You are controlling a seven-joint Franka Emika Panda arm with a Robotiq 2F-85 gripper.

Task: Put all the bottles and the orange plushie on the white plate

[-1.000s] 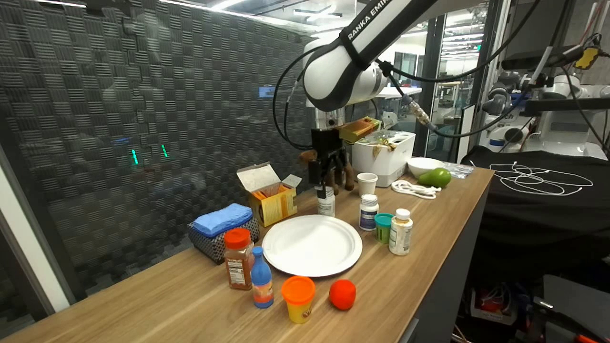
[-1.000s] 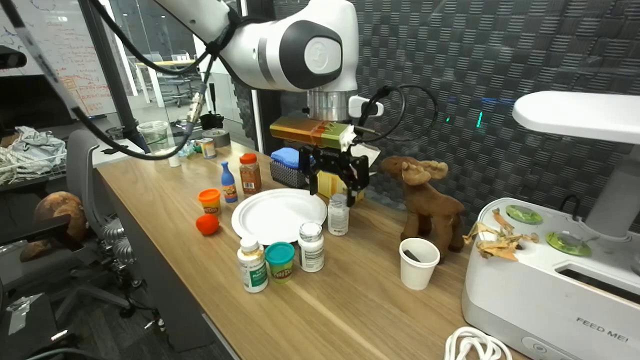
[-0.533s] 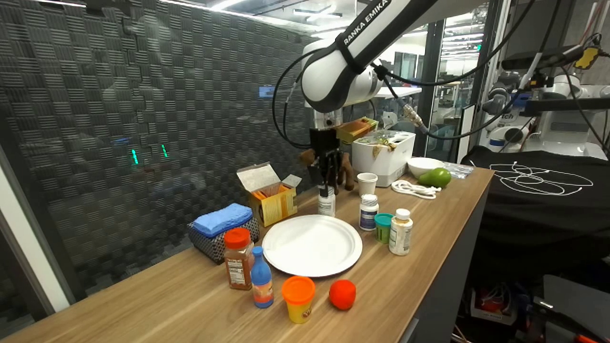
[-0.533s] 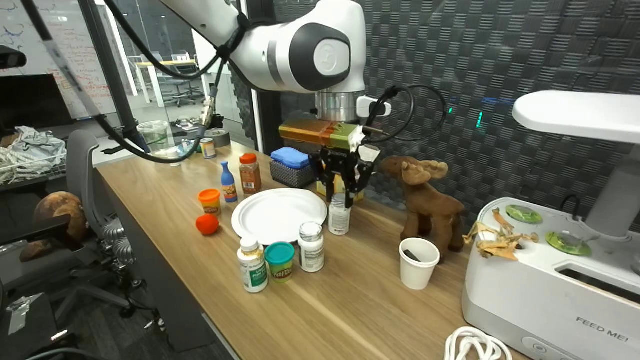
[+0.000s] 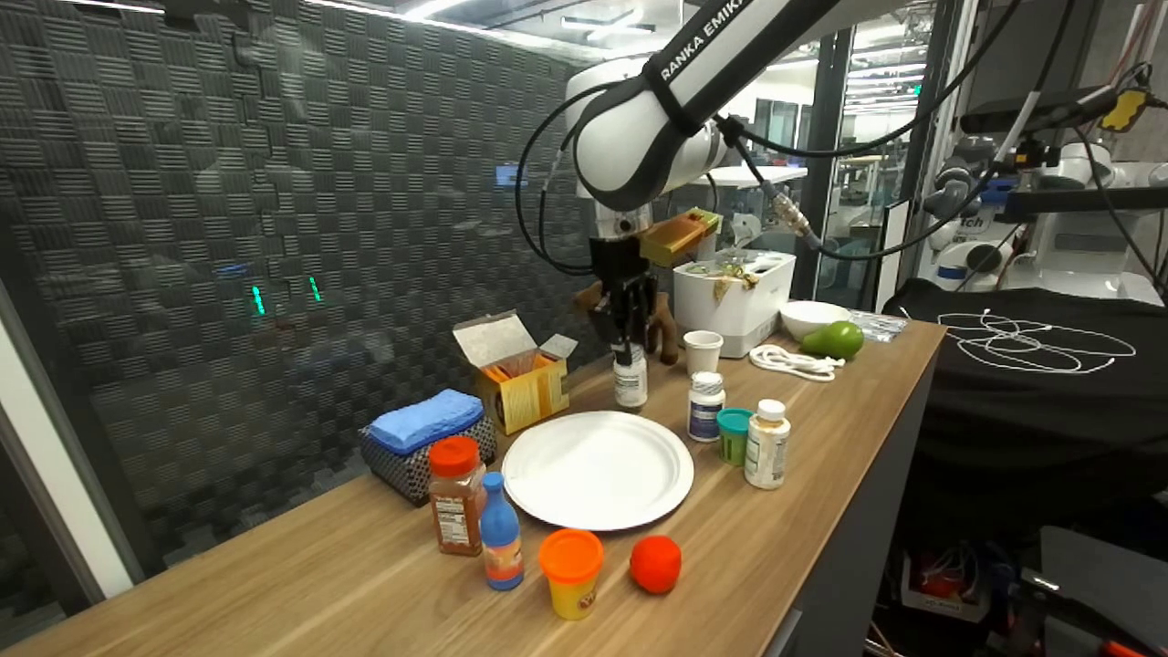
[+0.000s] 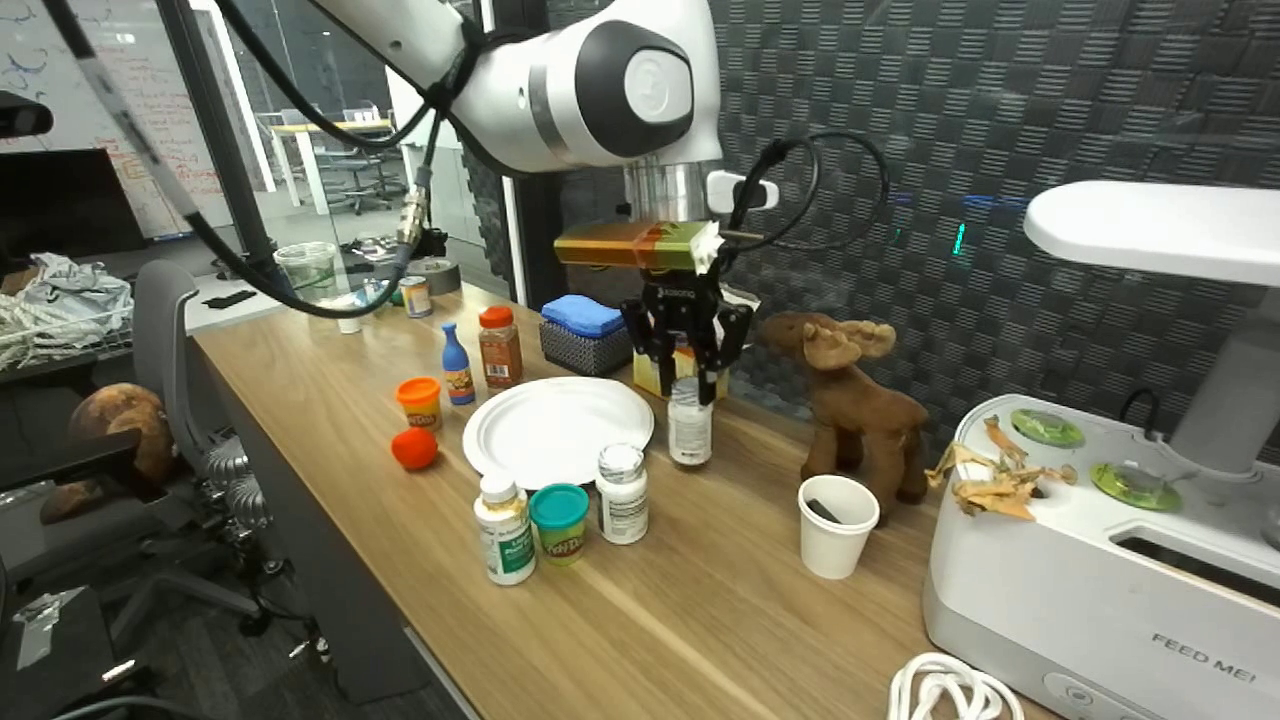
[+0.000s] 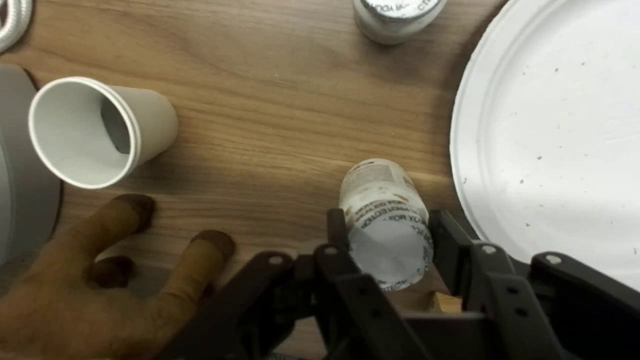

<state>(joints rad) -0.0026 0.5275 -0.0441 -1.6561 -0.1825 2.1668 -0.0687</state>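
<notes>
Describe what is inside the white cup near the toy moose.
In the wrist view, the white cup holds a dark object; the cup's wall hides part of it, and its kind is unclear.

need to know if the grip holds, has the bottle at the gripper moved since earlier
Yes: in an exterior view the bottle has shifted slightly toward picture right, away from the white plate.

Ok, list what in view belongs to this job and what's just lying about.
Job: white plate, three white pill bottles, red-capped bottle, blue bottle, probably the plushie (round, red-orange).
Lying about: brown moose toy, paper cup, yellow carton, white bowl.
</notes>
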